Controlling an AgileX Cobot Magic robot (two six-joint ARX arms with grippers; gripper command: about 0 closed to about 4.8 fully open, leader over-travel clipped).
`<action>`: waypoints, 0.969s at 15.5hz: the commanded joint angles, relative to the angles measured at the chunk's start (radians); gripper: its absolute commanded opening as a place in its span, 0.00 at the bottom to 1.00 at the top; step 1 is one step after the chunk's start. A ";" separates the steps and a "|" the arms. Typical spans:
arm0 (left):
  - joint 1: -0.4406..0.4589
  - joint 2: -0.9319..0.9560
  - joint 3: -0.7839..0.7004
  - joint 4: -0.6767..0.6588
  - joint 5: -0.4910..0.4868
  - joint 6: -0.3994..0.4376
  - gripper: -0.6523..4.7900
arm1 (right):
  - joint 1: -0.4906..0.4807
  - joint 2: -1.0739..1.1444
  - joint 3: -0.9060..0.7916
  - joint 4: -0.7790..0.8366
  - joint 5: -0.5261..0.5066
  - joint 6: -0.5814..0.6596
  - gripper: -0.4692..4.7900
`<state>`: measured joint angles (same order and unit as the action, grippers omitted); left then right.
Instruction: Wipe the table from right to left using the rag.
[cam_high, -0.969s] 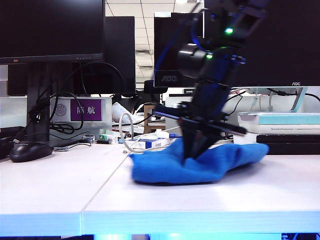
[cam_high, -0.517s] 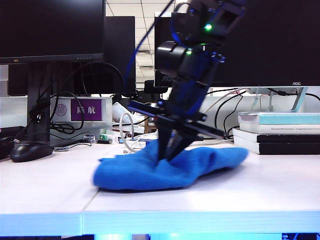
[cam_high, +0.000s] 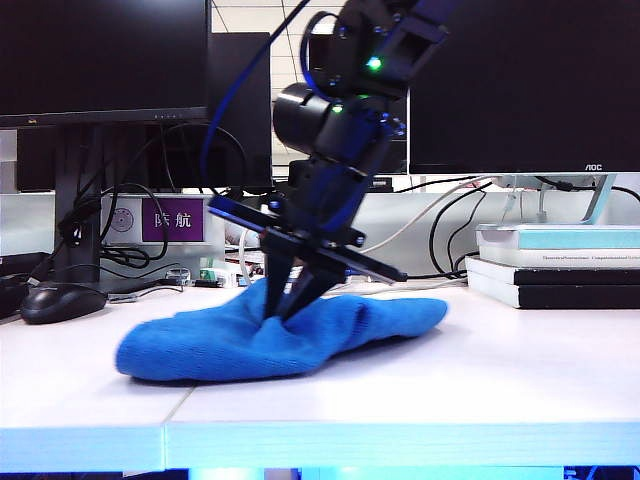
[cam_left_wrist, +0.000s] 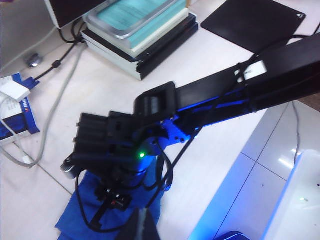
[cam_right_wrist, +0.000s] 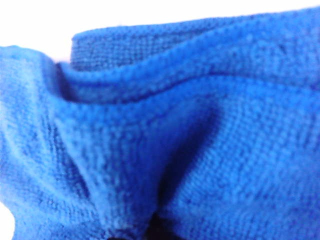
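Observation:
The bright blue rag (cam_high: 200, 350) lies bunched on the pale table (cam_high: 450, 380), spread across the seam between its two panels. My right gripper (cam_high: 280, 312) points down into the rag's middle, shut on a pinched fold of it. In the right wrist view the rag (cam_right_wrist: 200, 150) fills the frame, and the right gripper (cam_right_wrist: 150, 232) shows only as dark tips buried in cloth. From above, the left wrist view shows the rag (cam_left_wrist: 75, 215) under the black right arm (cam_left_wrist: 130, 145). My left gripper (cam_left_wrist: 143, 226) hangs above the rag's edge, fingers together, holding nothing.
A black mouse (cam_high: 60, 300) sits at the far left of the table. Stacked books (cam_high: 555, 265) lie at the back right. Cables and small boxes (cam_high: 255, 270) crowd the back behind the rag, under the monitors. A black mat (cam_left_wrist: 255, 22) lies beyond the books (cam_left_wrist: 140, 35).
My right gripper has dragged the rag leftward across the table, from the right of the seam to over it. The rag's left end now trails closer to the mouse.

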<state>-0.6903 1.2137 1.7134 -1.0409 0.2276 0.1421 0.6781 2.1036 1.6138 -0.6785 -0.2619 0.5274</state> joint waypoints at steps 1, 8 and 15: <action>-0.002 -0.003 0.006 0.003 0.005 0.000 0.11 | 0.012 -0.001 0.012 0.034 -0.004 0.027 0.08; -0.002 -0.003 0.006 0.003 0.005 0.000 0.11 | 0.028 0.040 0.031 0.077 -0.058 0.052 0.08; -0.002 -0.003 0.006 0.001 0.005 0.000 0.11 | 0.079 0.163 0.237 0.044 -0.090 0.053 0.08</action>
<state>-0.6903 1.2140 1.7134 -1.0447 0.2279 0.1421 0.7536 2.2528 1.8214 -0.6186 -0.3439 0.5797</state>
